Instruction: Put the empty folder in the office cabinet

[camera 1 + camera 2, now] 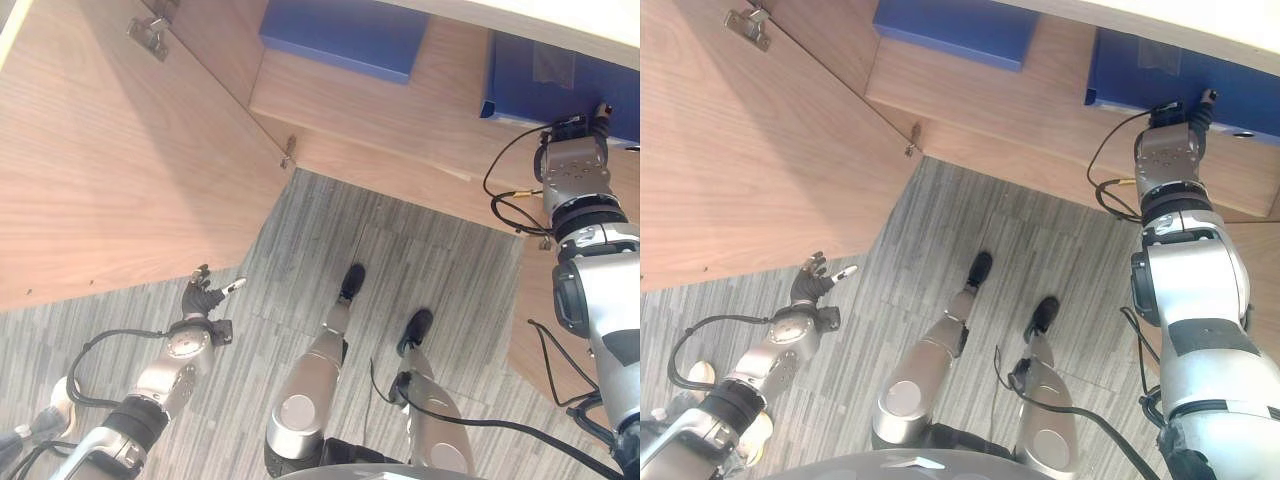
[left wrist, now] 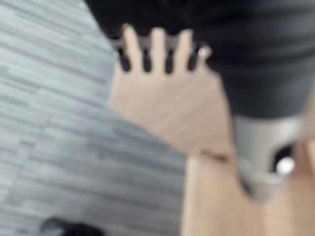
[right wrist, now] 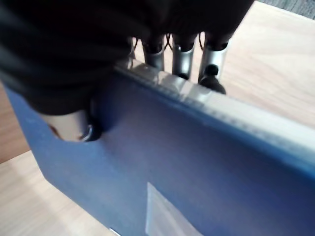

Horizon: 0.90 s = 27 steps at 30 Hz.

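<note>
right robot hand (image 3: 147,54) clamps blue folder (image 3: 197,167) on cabinet shelf (image 1: 400,110) | left robot hand (image 1: 205,296) relaxed, empty

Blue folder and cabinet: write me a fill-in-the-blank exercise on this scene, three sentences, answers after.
1. The right hand is shut on the ____ folder.
2. A second folder lies on the cabinet's wooden ____.
3. The left hand hangs with straight fingers beside the open cabinet door, above the striped grey ____.

Missing words: blue; shelf; floor
</note>
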Tool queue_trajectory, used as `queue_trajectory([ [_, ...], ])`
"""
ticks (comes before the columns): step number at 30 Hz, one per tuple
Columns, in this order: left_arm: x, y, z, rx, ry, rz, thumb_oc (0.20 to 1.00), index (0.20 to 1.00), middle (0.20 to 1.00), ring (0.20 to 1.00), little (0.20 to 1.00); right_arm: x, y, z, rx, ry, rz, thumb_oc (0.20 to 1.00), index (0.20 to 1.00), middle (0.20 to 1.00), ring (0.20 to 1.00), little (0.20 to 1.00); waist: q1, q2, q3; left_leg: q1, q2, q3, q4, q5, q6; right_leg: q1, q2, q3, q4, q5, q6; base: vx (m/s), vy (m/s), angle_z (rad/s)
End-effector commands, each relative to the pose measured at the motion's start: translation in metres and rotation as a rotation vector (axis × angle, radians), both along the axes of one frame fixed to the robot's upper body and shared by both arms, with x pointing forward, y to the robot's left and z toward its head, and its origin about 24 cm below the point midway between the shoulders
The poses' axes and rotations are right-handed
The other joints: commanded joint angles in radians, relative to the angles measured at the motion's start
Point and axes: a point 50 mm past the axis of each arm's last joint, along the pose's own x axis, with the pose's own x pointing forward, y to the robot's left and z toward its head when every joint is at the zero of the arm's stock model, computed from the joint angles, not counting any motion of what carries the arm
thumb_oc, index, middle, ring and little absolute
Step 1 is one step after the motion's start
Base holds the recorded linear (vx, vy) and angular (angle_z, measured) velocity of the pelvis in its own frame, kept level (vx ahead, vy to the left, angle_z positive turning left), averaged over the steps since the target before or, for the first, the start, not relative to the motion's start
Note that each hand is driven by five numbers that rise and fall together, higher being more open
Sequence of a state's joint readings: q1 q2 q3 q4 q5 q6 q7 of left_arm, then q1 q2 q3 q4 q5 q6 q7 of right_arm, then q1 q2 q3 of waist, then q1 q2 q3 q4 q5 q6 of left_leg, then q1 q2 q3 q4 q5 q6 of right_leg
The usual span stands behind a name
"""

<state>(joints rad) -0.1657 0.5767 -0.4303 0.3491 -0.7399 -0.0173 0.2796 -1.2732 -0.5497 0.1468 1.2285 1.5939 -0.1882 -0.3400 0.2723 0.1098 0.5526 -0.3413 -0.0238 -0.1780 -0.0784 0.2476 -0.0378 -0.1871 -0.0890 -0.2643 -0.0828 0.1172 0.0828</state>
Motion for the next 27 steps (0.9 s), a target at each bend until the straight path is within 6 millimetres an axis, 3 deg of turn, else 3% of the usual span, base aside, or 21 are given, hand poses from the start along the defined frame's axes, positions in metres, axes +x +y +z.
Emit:
queue_trajectory([
  [1,-0.014,0.016,-0.004,0.028,0.002,0.033,1.000,1.000,1.000,1.000,1.000,-0.011,-0.024,0.054,-0.072,-0.179,-0.039,0.200,0.200,0.200,0.200,0.200,0.001,0.004,-0.033,0.052,-0.012,0.055,-0.009,-0.132,0.004,-0.028,-0.115,0.058,0.026,0.026,0.097,0.00,0.000,0.00],
  [14,-0.015,0.018,0.000,0.023,-0.013,0.030,1.000,1.000,1.000,1.000,1.000,-0.012,-0.026,0.062,-0.107,-0.243,0.011,0.200,0.200,0.200,0.200,0.200,0.000,0.008,-0.033,0.050,-0.010,0.053,-0.009,-0.127,0.001,-0.027,-0.117,0.057,0.025,0.026,0.100,0.00,0.000,0.00],
  [27,-0.016,0.017,0.002,0.017,-0.022,0.027,1.000,1.000,1.000,1.000,1.000,-0.022,-0.035,0.076,-0.059,-0.311,-0.144,0.200,0.200,0.200,0.200,0.200,0.000,0.010,-0.033,0.050,-0.011,0.051,-0.009,-0.128,0.000,-0.027,-0.118,0.054,0.025,0.027,0.100,0.00,0.000,0.00],
])
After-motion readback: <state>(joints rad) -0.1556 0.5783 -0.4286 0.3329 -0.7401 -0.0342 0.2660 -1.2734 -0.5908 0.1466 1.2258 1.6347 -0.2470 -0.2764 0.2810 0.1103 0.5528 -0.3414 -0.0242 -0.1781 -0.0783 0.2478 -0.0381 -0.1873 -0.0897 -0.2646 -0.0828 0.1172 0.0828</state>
